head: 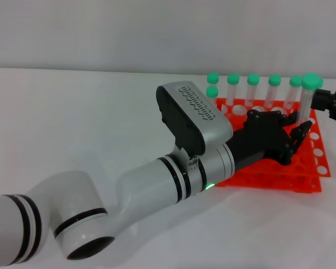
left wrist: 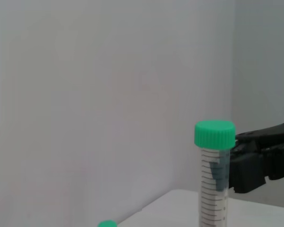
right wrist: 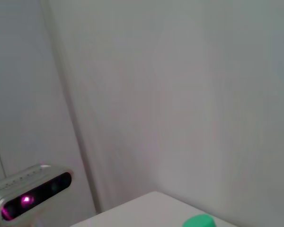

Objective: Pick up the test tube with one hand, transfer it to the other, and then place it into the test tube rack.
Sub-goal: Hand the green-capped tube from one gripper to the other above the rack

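Left hand (head: 277, 140) pinches the upright test tube (head: 308, 101) above the test tube rack's (head: 311, 182) right edge; right hand (head: 333, 103) reaches its cap end, grip unclear. Handover likely underway; right must clasp next.

The test tube rack (head: 313, 168) sits far right on the counter (head: 73, 112), a row of capped tubes (head: 253, 89) along its far edge. The left gripper (head: 294, 137) lies over it, holding the test tube (head: 308, 98) upright; the right gripper (head: 331, 103) touches it from the right.
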